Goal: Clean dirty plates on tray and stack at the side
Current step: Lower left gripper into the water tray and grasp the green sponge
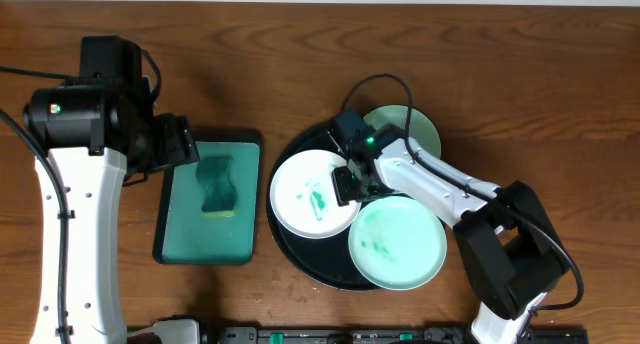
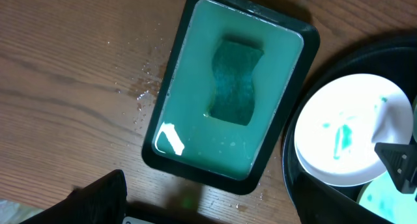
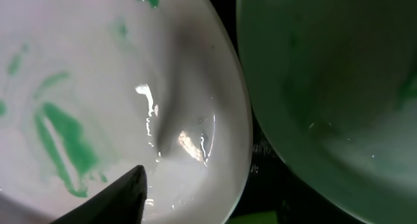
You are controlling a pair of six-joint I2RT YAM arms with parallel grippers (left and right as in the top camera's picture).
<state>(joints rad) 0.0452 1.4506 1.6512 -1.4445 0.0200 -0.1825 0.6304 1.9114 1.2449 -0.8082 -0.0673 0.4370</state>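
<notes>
White plate [image 1: 310, 196] on the tray [image 1: 295, 259] is being addressed at its rim by the right hand [image 1: 347, 184], opening not discernible; a square, firm pinch is being advised

The left arm [image 1: 70, 214] and right arm [image 1: 440, 189] have white links, black joints, black cables and green lights.

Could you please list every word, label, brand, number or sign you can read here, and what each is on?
No text can be read in any view.
The white plate, the near mint-green plate, the far mint-green plate and the black tray carry no lettering.
The dark strip at the bottom edge of the overhead view has marks too small to read.
</notes>
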